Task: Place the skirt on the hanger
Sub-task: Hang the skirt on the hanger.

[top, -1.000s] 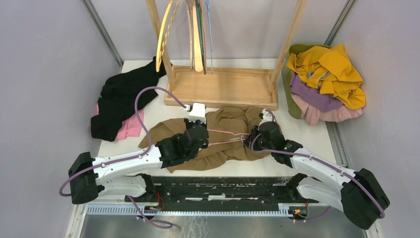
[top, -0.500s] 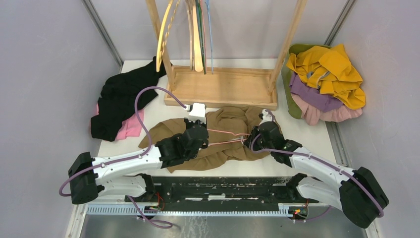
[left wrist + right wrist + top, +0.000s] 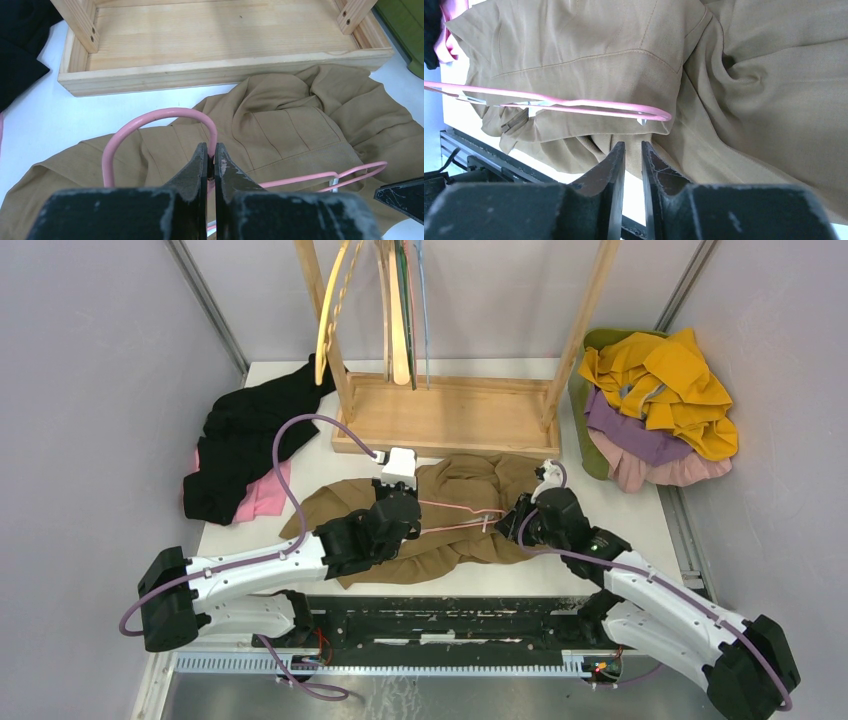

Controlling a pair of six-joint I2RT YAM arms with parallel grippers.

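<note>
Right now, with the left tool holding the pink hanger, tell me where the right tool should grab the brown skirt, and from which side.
Take the waistband, the flat stitched band lying under the pink hanger. It is probably the firmest edge; the rest of the skirt is loose, bunched folds. Come in from the hanger's right end, where the right tool hovers with its jaws slightly apart.

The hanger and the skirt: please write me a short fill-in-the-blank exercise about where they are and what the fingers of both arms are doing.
1. The fingers of the left gripper are shut on the hook of the ___ hanger.
2. The hanger is held above the brown skirt, just in front of the ___ rack.
3. Between the fingers of the right gripper there is ___.
4. The heap of yellow and purple clothes lies to the ___ of the rack.

Missing words: pink; wooden; nothing; right
</note>
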